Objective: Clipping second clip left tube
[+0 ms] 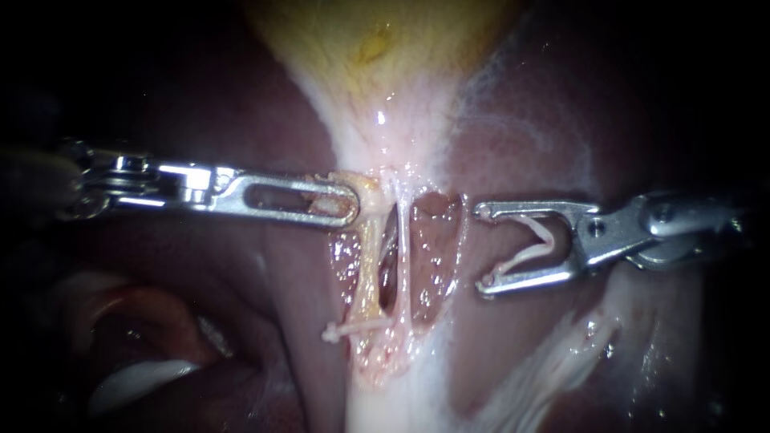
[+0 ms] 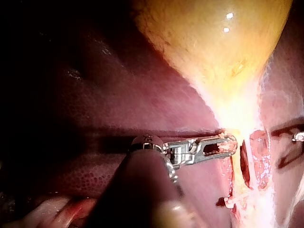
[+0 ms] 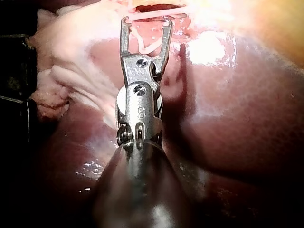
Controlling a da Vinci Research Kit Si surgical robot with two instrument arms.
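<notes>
The left tube (image 1: 369, 269) and the right tube (image 1: 403, 256) run side by side down from the yellow gallbladder (image 1: 377, 40). A white clip (image 1: 353, 327) sits across the low end of the left tube. My left instrument (image 1: 349, 204) reaches in level, its slotted jaws shut on the tissue at the top of the left tube; the left wrist view shows the same grip (image 2: 230, 144). My right instrument (image 1: 481, 248) stands to the right of both tubes, apart from them. Its jaws are spread wide and carry a white V-shaped clip (image 1: 529, 244) between them (image 3: 146, 21).
Dark red liver (image 1: 241, 305) lies on both sides of the opened window around the tubes. Pale fatty tissue (image 1: 553, 361) spreads below my right instrument. A reddish fold with a white rim (image 1: 136, 377) lies at the lower left.
</notes>
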